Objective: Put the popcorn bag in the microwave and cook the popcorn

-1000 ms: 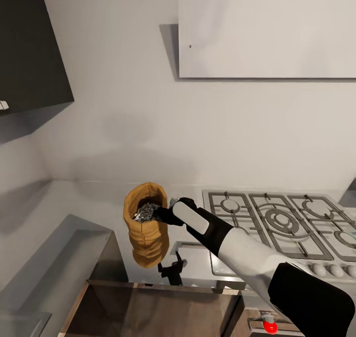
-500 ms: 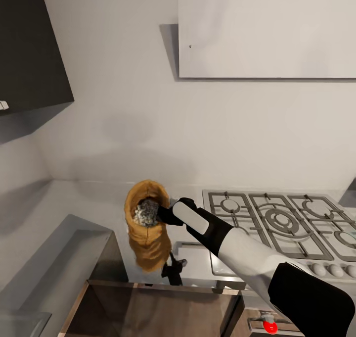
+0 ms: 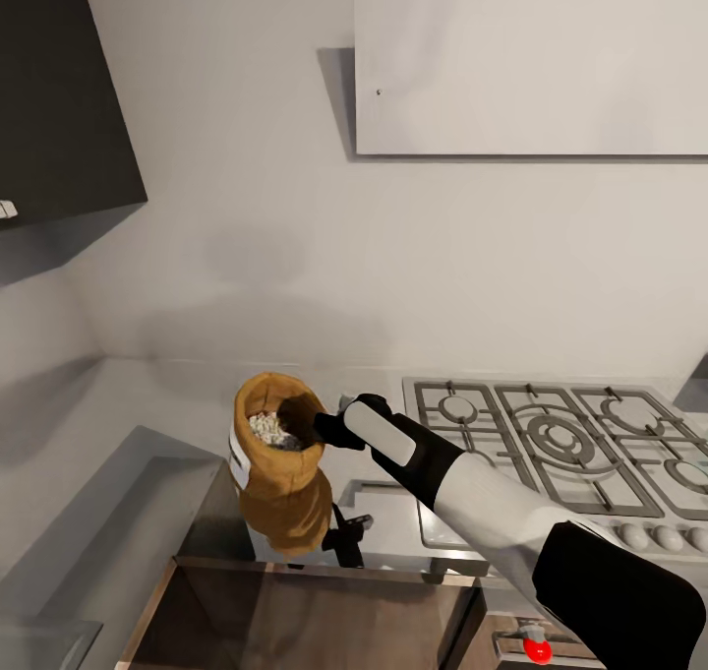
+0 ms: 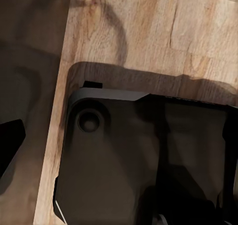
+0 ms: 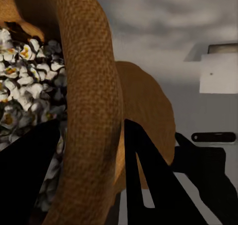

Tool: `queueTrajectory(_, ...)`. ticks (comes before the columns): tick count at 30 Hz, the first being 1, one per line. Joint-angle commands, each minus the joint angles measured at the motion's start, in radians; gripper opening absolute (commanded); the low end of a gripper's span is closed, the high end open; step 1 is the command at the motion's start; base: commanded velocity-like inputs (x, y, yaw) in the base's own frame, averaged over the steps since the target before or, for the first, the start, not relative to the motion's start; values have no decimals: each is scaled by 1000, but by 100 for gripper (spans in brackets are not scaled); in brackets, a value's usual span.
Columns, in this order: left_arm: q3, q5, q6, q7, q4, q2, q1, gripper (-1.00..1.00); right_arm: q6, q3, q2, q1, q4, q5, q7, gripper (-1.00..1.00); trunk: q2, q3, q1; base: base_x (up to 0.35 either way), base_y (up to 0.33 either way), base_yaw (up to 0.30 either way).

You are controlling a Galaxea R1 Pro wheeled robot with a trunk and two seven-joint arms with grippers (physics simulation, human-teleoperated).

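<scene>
Tan-brown and crumpled, the popcorn bag (image 3: 280, 473) hung in the air above the glossy grey countertop (image 3: 118, 414), lifted clear of the slab and held by its rolled rim. The right gripper (image 3: 317, 427) was clamped on that rim, one finger inside the mouth and one outside; in the right wrist view the two dark fingers (image 5: 148, 180) stood on either side of the thick woven rim of the bag (image 5: 94, 111). Inside the sack lay the popcorn (image 3: 264, 428), whitish bits with some grey among them, and close up they showed white with yellow-orange spots (image 5: 22, 86). A white label (image 3: 237, 454) showed on the bag's side that faced the head view's left. The bag hung roughly upright, its mouth tipped a little toward the camera. Just beside it to the head view's right lay the steel gas hob (image 3: 551, 444) with its grey grates, and above that hung the white hood (image 3: 531, 65) on the grey wall. A dark cabinet (image 3: 59, 90) sat at the upper left. Under the bag its tan-brown reflection lay on the shiny surface. The left wrist view looked down on a wood floor (image 4: 129, 31) and a dark rounded part of the robot's base (image 4: 129, 160); whether the left gripper was apart or together I could not tell.
</scene>
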Motion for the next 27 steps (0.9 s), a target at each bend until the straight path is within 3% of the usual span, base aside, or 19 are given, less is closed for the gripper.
queueTrajectory(1,4,-1,-3,1,1,0,-1,100,1,2,0,-1,0,-5,-6,-100,-2,-2,1,0,0,0)
queueTrajectory(8,4,0,-4,1,1,0,-1,100,7,3,0,-7,0,-5,15,-100,-2,-2,1,0,0,0)
queueTrajectory(16,4,0,-3,1,1,0,-1,100,131,-13,0,-110,-1,-8,-11,-100,-2,-2,1,0,0,0)
queueTrajectory(19,5,-1,-3,0,1,0,-1,100,195,-81,0,-133,-2,-5,-33,-100,-2,-2,1,0,0,0)
queueTrajectory(23,5,0,-3,0,1,0,-1,100,244,-120,0,-172,-4,-5,-86,-100,-2,-2,1,0,0,0)
queueTrajectory(27,4,-1,-4,0,1,0,-1,100,311,-196,0,-210,-6,-4,-150,-100,-2,-2,1,0,0,0)
